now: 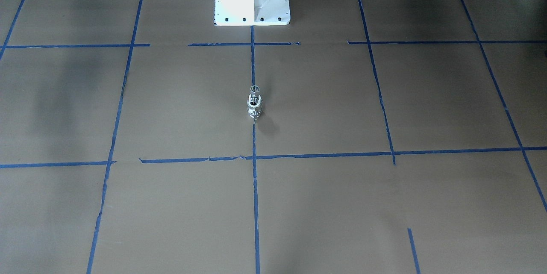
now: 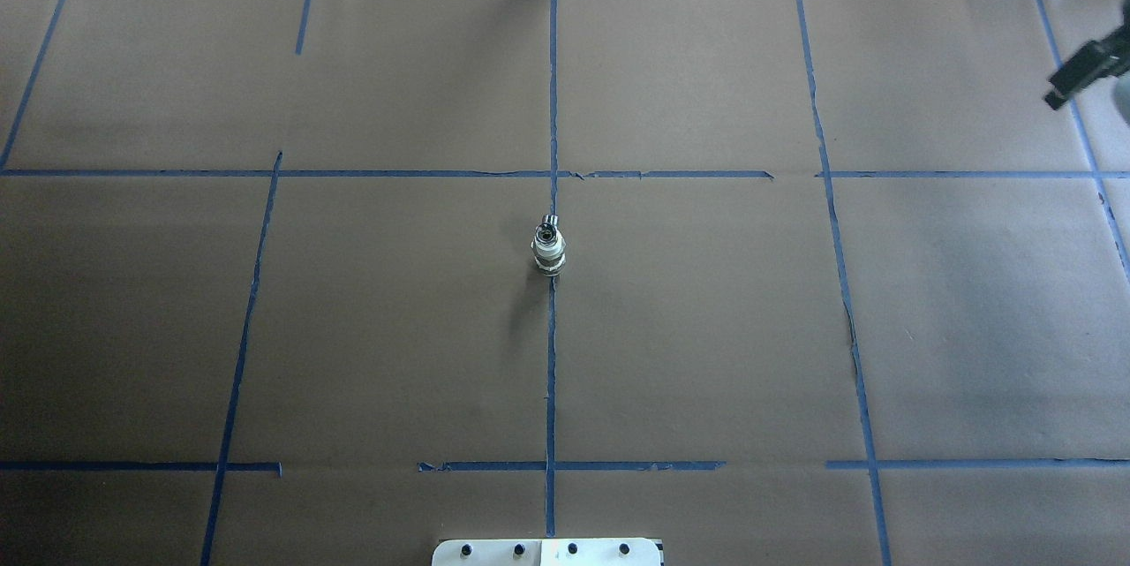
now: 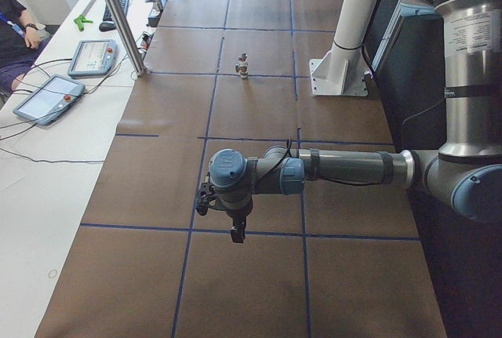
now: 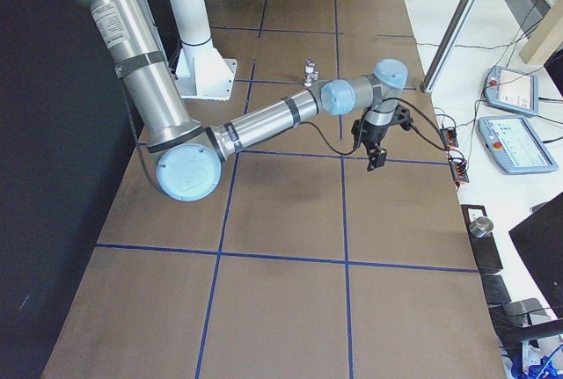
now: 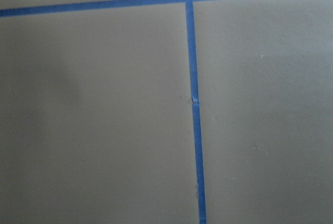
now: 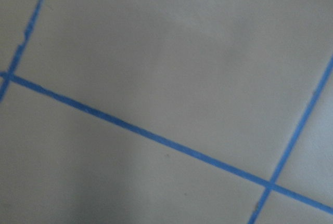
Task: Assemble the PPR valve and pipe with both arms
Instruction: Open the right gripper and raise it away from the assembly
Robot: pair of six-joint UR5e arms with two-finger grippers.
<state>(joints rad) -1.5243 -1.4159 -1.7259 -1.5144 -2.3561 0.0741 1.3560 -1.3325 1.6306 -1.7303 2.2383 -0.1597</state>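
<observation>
Shows pipe (image 1: 255,89) seemingly atop PPR valve (image 1: 254,111), upright at table (image 1: 384,205) centre. Cannot tell left end effector (image 3: 235,234) or right end effector (image 2: 1057,96), far off at 2 o'clock overhead, parted or closed. Risks toppling both through an off-centre approach

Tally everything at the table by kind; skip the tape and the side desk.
Valve: 1
Pipe: 1
Arms: 2 (left arm, right arm)
Pedestal: 1
Total: 5
</observation>
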